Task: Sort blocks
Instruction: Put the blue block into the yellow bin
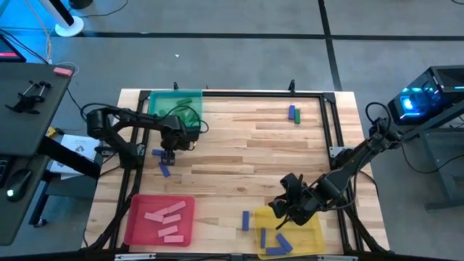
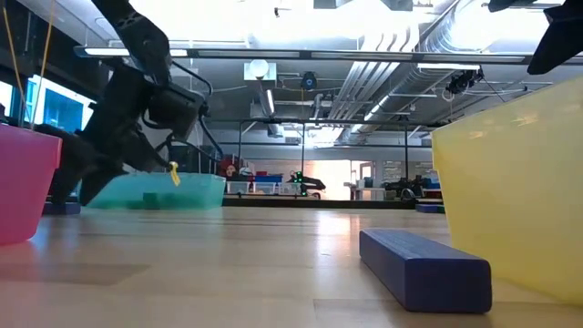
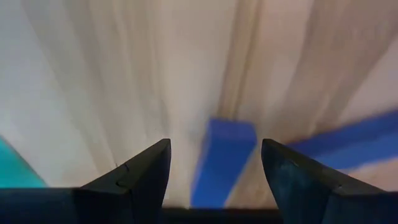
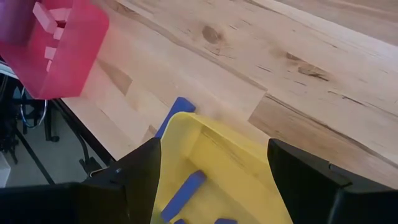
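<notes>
My left gripper (image 1: 168,156) points down at the table's left side, just in front of the green tray (image 1: 174,105). It is open, its fingers on either side of one end of a blue block (image 3: 222,158) that lies flat on the wood, with gaps on both sides. A second blue block (image 3: 354,140) lies close by. My right gripper (image 1: 284,206) hangs open over the far left corner of the yellow tray (image 4: 211,162), which holds several blue blocks (image 4: 183,193). Another blue block (image 1: 246,220) lies on the table beside that tray.
The red tray (image 1: 159,219) at the near left holds several pink blocks (image 1: 165,221). A green block and a blue block (image 1: 293,113) lie at the far right. The middle of the wooden table (image 1: 246,156) is bare. A black frame rims the table.
</notes>
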You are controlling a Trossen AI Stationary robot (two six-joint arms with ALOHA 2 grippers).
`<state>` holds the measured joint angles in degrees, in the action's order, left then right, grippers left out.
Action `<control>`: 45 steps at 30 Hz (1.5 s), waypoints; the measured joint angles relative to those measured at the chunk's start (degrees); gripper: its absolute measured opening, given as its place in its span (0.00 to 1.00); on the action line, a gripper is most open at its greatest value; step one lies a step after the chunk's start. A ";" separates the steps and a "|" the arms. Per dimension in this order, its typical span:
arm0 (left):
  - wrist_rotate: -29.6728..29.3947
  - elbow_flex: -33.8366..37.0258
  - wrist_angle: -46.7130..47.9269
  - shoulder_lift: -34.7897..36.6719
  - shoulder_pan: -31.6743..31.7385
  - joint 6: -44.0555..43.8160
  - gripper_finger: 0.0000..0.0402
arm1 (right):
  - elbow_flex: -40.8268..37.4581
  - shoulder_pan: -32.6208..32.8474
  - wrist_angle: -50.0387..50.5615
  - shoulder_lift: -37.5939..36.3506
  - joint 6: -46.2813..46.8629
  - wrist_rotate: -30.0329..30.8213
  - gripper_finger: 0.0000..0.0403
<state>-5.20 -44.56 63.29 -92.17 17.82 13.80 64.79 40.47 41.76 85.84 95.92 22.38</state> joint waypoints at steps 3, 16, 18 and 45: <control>-0.08 0.02 -2.33 -0.62 0.06 0.29 0.59 | 0.00 0.00 0.00 0.00 0.00 0.17 0.65; -1.12 3.76 -3.28 -0.84 0.07 3.47 0.56 | 0.00 0.02 0.09 0.00 -0.87 1.50 0.65; -1.35 3.79 -3.35 -0.86 0.07 3.70 0.49 | 0.00 0.02 0.15 0.00 -0.87 1.54 0.65; 20.68 -20.51 -68.18 29.69 -3.21 -37.10 0.13 | 13.45 -3.45 -7.59 -1.53 -23.26 28.34 0.65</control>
<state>15.48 -65.07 -4.89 -62.48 14.61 -23.30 78.25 37.02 34.17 84.32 72.66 50.72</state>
